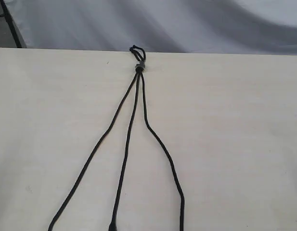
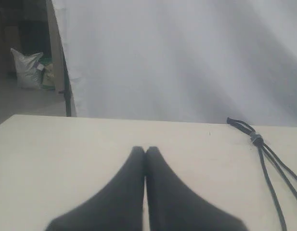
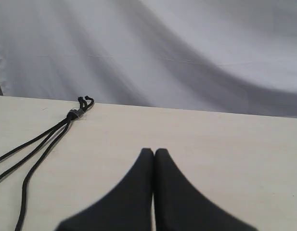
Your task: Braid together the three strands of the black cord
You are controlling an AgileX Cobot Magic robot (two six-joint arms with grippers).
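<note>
The black cord [image 1: 137,91] lies on the pale table, its small loop and grey band [image 1: 138,66] at the far edge. Three unbraided strands fan toward the near edge: left strand [image 1: 93,151], middle strand [image 1: 125,159], right strand [image 1: 167,159]. Neither gripper appears in the exterior view. In the left wrist view my left gripper [image 2: 145,150] is shut and holds nothing, with the cord's band [image 2: 255,138] well off to its side. In the right wrist view my right gripper [image 3: 154,152] is shut and empty too, away from the band [image 3: 74,114].
The pale wooden table [image 1: 235,144] ends at a far edge backed by a grey-white cloth [image 1: 187,24]. A dark pole [image 2: 65,82] and a white sack [image 2: 27,67] stand beyond the table's left end.
</note>
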